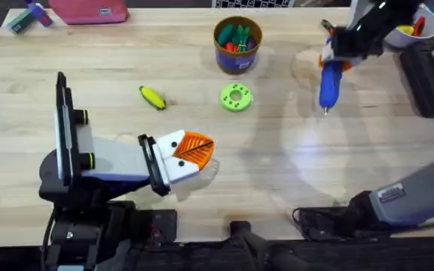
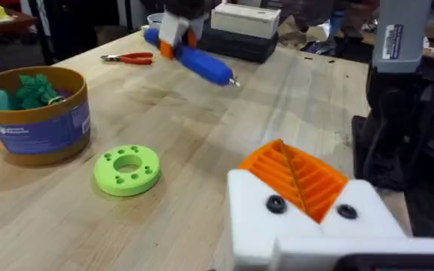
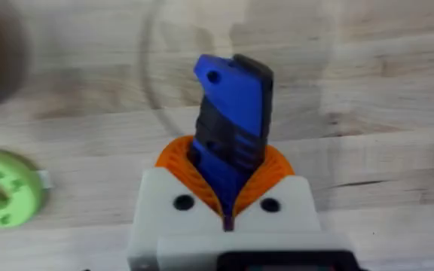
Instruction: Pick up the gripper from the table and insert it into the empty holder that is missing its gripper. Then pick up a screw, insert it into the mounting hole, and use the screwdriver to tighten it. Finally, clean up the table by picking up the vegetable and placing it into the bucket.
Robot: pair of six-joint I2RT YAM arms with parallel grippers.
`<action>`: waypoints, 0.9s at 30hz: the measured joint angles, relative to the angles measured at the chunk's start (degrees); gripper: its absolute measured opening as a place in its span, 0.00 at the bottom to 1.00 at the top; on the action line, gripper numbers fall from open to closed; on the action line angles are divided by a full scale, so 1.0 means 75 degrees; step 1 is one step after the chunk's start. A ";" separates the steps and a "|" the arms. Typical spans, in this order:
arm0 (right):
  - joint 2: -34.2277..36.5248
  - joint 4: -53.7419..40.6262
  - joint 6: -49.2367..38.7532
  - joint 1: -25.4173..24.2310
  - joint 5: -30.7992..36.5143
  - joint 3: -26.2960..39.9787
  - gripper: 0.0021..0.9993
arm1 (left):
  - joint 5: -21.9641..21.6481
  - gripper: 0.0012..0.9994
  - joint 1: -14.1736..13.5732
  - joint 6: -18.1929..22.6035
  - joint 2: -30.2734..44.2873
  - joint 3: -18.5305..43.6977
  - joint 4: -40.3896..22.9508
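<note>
One blue screwdriver is pinched in your right gripper, right of the one bucket; your left gripper is pressed together, one yellow vegetable beyond it.

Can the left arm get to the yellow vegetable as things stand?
Probably yes. The yellow vegetable lies alone on bare table just beyond the left tool, nothing between them; the green disc sits off to the side.
</note>
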 joint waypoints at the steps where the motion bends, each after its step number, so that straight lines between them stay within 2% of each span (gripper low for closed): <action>1: -0.0294 0.0000 0.0074 0.0071 -0.0031 0.0011 0.02 | 0.0000 0.02 0.0000 0.0000 0.0000 0.0000 0.0000; 8: -0.2335 0.0093 0.0454 0.0660 -0.0124 0.0125 0.02 | 0.0000 0.02 0.0000 0.0003 0.0000 0.0000 0.0003; 16: -0.4153 0.0804 0.0926 0.1600 -0.0146 0.0128 0.02 | 0.0000 0.02 0.0000 0.0000 0.0000 0.0000 0.0002; 22: -0.5113 0.1423 0.1070 0.2679 -0.0159 0.0128 0.02 | 0.0000 0.02 0.0000 0.0000 0.0000 0.0000 0.0001; 27: -0.5436 0.2245 0.1096 0.3678 -0.0165 0.0128 0.02 | 0.0000 0.02 0.0000 0.0000 0.0000 0.0000 0.0000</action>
